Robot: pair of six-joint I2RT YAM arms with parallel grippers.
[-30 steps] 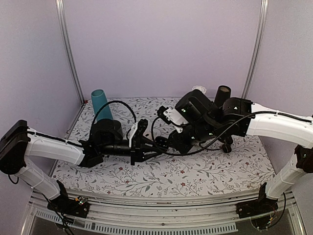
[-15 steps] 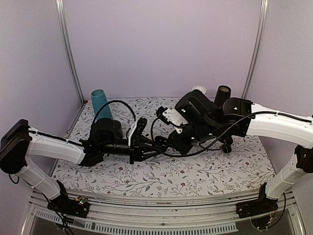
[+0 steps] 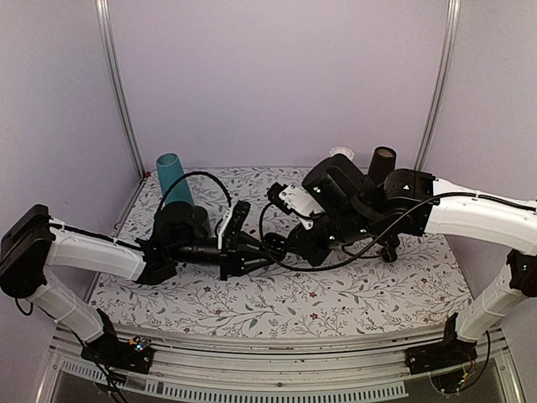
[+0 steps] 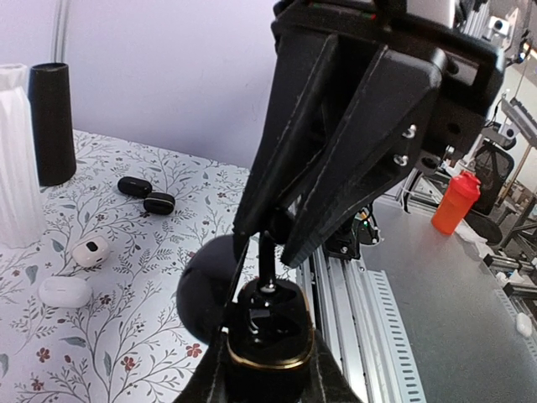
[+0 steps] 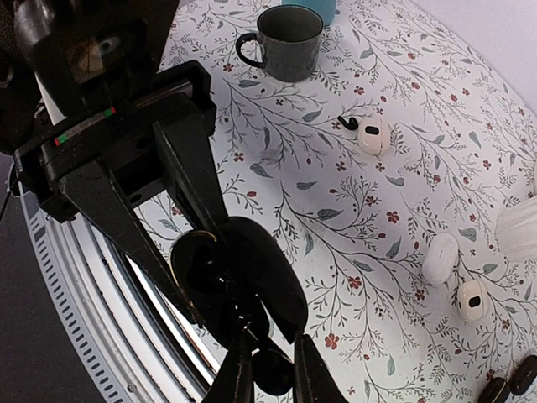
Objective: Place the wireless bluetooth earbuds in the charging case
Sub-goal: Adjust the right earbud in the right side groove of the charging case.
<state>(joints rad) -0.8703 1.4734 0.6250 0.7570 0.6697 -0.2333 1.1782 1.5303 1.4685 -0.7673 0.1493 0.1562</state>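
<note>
My left gripper (image 4: 268, 363) is shut on the charging case (image 4: 270, 334), a glossy black case with a gold rim. It holds the case above the table with the lid (image 4: 208, 285) swung open. My right gripper (image 5: 273, 379) is shut on a black earbud (image 5: 274, 367), and its stem (image 4: 267, 259) reaches down into the case's well. From the right wrist the case (image 5: 195, 270) sits between the left fingers (image 5: 126, 227). The two grippers meet at mid-table (image 3: 270, 246). A small black speck (image 5: 346, 125) lies beside a white case; I cannot tell if it is the other earbud.
A grey mug (image 5: 289, 32) stands far left, near a teal cup (image 3: 172, 178). White earbud cases (image 5: 372, 136) (image 5: 440, 256) (image 5: 471, 300) lie on the floral cloth. Two small black pieces (image 4: 134, 186) (image 4: 159, 202), a black cylinder (image 4: 50, 122) and a white vase (image 4: 15, 180) are at the back right.
The left gripper has hardly moved. The right arm has hardly moved.
</note>
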